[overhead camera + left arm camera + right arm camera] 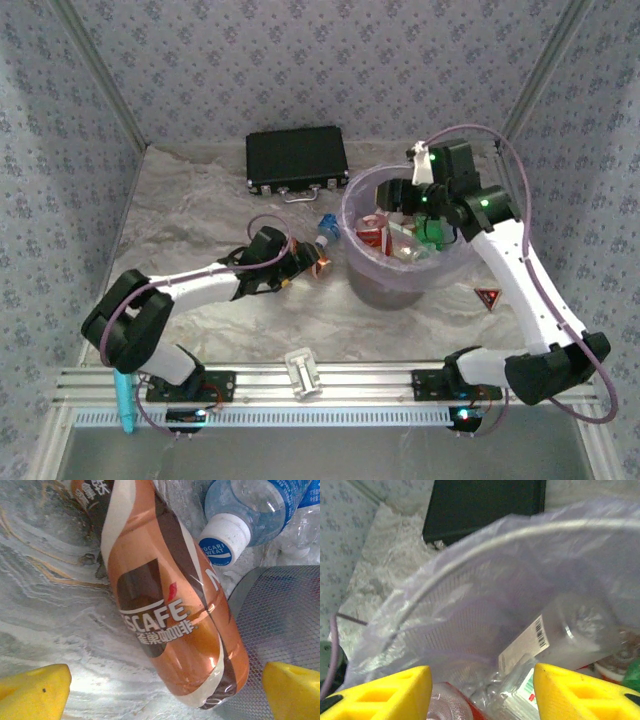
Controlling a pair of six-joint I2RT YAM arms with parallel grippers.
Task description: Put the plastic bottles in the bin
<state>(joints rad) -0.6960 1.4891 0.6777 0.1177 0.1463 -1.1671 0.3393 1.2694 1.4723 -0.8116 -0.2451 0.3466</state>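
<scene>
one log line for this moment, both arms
left gripper open astride coffee bottle lying beside bin | right gripper open over bin, nothing held | pocari bottle also outside bin

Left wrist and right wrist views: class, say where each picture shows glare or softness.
Left wrist view: white glare streaks the glossy orange-brown plastic coffee bottle, print sharp; right wrist view: the translucent lavender bag lining the round grey bin looks hazy, the barcode label on the clear plastic bottle is sharper.
</scene>
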